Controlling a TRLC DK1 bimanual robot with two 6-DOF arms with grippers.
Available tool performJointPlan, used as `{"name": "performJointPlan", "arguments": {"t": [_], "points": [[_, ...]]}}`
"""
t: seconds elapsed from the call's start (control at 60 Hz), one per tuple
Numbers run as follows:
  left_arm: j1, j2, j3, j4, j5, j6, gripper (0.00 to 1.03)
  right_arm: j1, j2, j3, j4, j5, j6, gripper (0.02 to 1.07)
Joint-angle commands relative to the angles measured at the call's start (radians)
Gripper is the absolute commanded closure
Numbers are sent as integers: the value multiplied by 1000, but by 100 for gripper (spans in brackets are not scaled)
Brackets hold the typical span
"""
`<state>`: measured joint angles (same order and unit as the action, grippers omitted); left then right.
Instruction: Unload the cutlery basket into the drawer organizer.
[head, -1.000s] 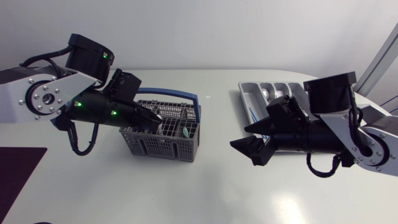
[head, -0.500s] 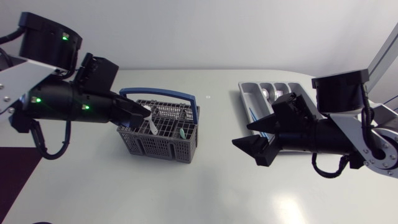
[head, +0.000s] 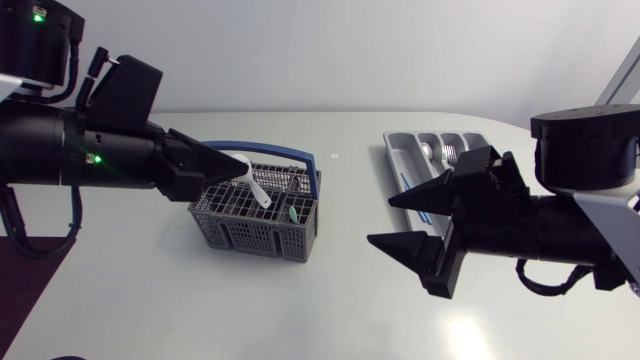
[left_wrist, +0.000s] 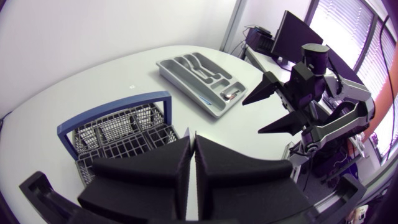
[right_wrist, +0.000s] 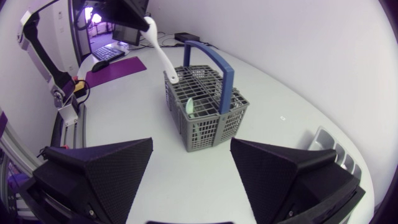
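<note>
Left hand (head: 238, 170): my left arm comes in from the left edge. Its fingers are pressed together on the bowl end of a white spoon (head: 254, 187), over the left part of the basket (head: 250, 235).
Left wrist view: the two fingers (left_wrist: 155, 174) lie closed with only a thin slit between them. The spoon is hidden from this camera.
Spoon: it hangs slanted from the fingertips, handle end lowest. In the right wrist view it (right_wrist: 160, 53) reaches down to about the basket's top rim, and I cannot tell if it touches.
Basket: grey wire grid with a blue handle (head: 270, 150), standing upright on the surface (head: 330, 300), left of centre. A green piece (head: 294, 213) stands in its near right compartment.
Organizer (head: 394, 160): a grey tray at the far right of the surface, well apart from the basket, with silver cutlery (head: 446, 152) in its slots.
Right hand (head: 382, 222): my right arm comes in from the right. Its fingers are spread wide with nothing between them, above the surface between basket and organizer, pointing toward the basket.
</note>
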<state>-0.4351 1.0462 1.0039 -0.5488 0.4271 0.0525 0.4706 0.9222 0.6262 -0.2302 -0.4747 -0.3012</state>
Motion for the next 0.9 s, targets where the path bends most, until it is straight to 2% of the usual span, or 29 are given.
{"name": "performJointPlan", "arguments": {"t": [0.0,0.267,0.4,0.55,0.683,0.767,0.883], "points": [[-2,14,50,-11,48,24,100,26,-19,0,-32,-15,-55,17],[-11,155,102,-48,243,133,100,63,-23,41,-93,-68,-147,17],[-68,209,137,-111,308,213,100,60,-11,76,-132,-114,-194,17],[-148,250,162,-161,337,288,100,31,35,110,-164,-193,-240,17],[-174,301,216,-231,394,349,100,23,75,129,-201,-245,-289,18],[-174,337,257,-287,437,394,100,16,93,136,-216,-275,-314,25],[-177,383,298,-323,450,431,100,-3,115,152,-250,-320,-349,32]]}}
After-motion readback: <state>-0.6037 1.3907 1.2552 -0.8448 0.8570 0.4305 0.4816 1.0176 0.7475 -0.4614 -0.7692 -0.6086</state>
